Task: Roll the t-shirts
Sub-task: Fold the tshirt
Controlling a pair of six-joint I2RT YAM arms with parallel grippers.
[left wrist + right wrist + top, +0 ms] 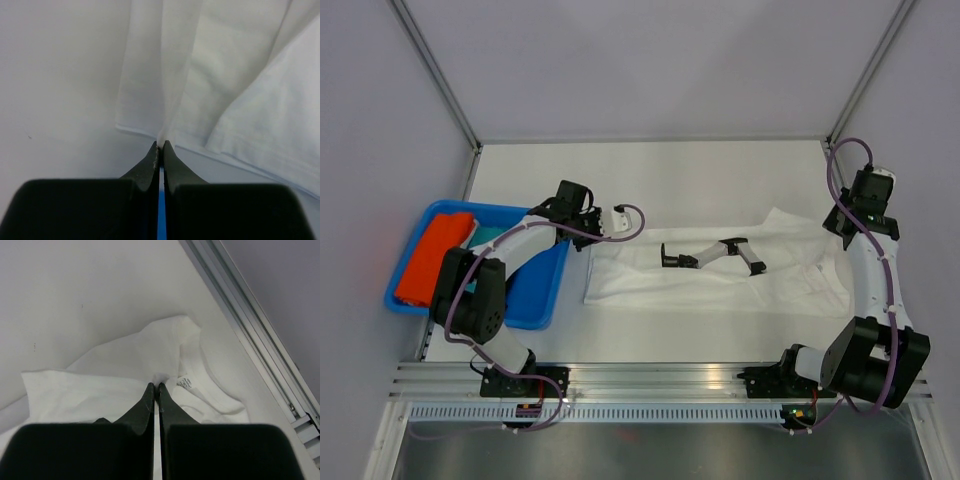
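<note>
A white t-shirt point(720, 285) lies stretched lengthwise across the table, its black-and-grey print point(715, 255) facing up. My left gripper point(592, 240) is shut on the shirt's left edge. In the left wrist view a thin ridge of white cloth point(170, 100) runs up from the pinched tips of that gripper point(161, 145). My right gripper point(855, 228) is shut on the right end of the shirt. In the right wrist view this gripper point(156, 386) pinches the cloth beside the neck label point(185, 382). An orange t-shirt point(435, 260) and a teal one point(535, 275) lie in the tray.
A blue plastic tray point(415, 305) sits at the table's left edge, partly under my left arm. An aluminium frame rail point(250, 325) runs close along the right side of the shirt's neck end. Grey walls enclose the table on three sides.
</note>
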